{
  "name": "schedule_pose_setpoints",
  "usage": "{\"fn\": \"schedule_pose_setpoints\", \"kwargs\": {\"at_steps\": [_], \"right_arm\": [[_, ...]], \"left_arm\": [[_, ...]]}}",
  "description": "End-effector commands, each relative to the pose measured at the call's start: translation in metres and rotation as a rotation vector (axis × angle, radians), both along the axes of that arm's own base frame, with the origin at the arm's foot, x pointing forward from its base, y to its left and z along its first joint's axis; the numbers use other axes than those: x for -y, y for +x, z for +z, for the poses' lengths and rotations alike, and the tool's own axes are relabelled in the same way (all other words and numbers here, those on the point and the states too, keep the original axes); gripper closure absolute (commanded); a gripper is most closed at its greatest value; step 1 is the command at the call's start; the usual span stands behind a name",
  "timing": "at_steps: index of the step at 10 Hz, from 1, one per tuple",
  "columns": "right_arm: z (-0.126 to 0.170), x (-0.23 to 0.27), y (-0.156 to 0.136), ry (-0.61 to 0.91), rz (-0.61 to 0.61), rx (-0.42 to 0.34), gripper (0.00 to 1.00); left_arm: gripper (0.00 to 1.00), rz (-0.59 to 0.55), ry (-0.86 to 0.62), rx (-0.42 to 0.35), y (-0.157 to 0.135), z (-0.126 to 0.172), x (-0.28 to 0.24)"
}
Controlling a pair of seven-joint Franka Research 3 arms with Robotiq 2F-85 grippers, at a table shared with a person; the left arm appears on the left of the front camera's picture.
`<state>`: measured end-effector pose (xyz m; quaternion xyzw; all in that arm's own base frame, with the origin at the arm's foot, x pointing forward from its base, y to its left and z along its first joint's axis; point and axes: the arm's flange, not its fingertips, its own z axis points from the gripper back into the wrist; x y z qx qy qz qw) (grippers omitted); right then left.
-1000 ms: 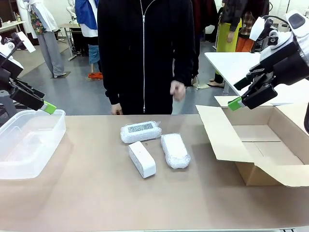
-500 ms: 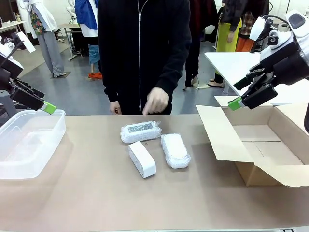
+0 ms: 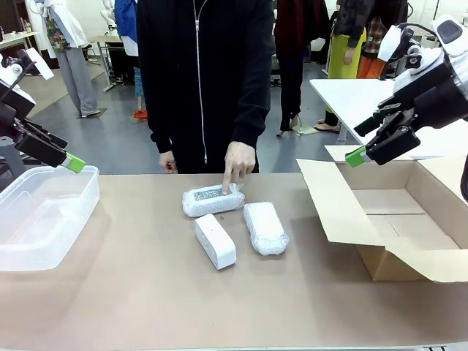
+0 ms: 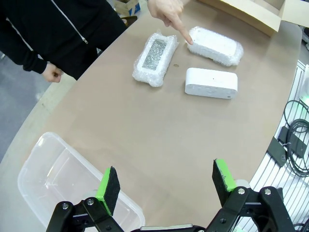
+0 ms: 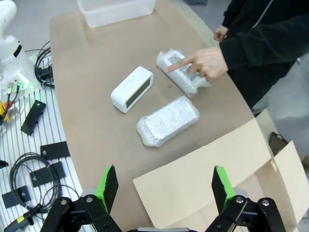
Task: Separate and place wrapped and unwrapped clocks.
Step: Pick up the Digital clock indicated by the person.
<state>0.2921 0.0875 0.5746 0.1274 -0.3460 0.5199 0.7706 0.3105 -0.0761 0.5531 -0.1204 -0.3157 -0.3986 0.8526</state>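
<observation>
The left tool [image 4: 165, 180] is hanging over the edge of the clear tub [image 3: 86, 191] at the worktop's [image 3: 131, 307] left end, its jaws standing wide apart with nothing between them. The three clocks are lying mid-worktop, well to its right and roughly midway between the two arms. The bare clock [image 3: 215, 240] is sitting nearest the robot. Its long axis is running diagonally from far-left to near-right, with open worktop on its near and left sides. Behind it the far wrapped clock [image 3: 212, 199] is lying crosswise, and the person's hand [image 3: 238, 156] is pointing a finger at it from above. Just beside the bare one, the second wrapped clock [image 3: 265, 227] is lying lengthwise away from the robot, nearer the cardboard box [image 3: 338, 208]. Above that box's flap the right tool [image 5: 163, 185] is hovering, likewise gaping and empty.
</observation>
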Motion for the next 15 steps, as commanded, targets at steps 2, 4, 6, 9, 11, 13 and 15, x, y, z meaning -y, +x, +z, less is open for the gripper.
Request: {"fn": "schedule_pose_setpoints", "kwargs": {"at_steps": [2,4,6,9,11,13,15], "right_arm": [[-0.002,-0.001,-0.001,0.009,0.012,-0.006,0.0],[-0.002,-0.001,-0.001,0.009,0.012,-0.006,0.0],[-0.002,-0.001,-0.001,0.009,0.012,-0.006,0.0],[-0.002,-0.001,-0.001,0.009,0.012,-0.006,0.0],[-0.002,-0.001,-0.001,0.009,0.012,-0.006,0.0],[-0.002,-0.001,-0.001,0.009,0.012,-0.006,0.0],[-0.002,-0.001,-0.001,0.009,0.012,-0.006,0.0]], "left_arm": [[0.0,-0.004,-0.001,-0.007,-0.002,0.0,-0.002],[0.0,-0.004,-0.001,-0.007,-0.002,0.0,-0.002],[0.0,-0.004,-0.001,-0.007,-0.002,0.0,-0.002],[0.0,-0.004,-0.001,-0.007,-0.002,0.0,-0.002],[0.0,0.0,0.0,0.0,0.0,0.0,0.0],[0.0,0.094,0.02,-0.148,0.007,0.001,0.055],[0.0,0.301,0.015,-0.31,0.013,-0.006,0.108]]}}
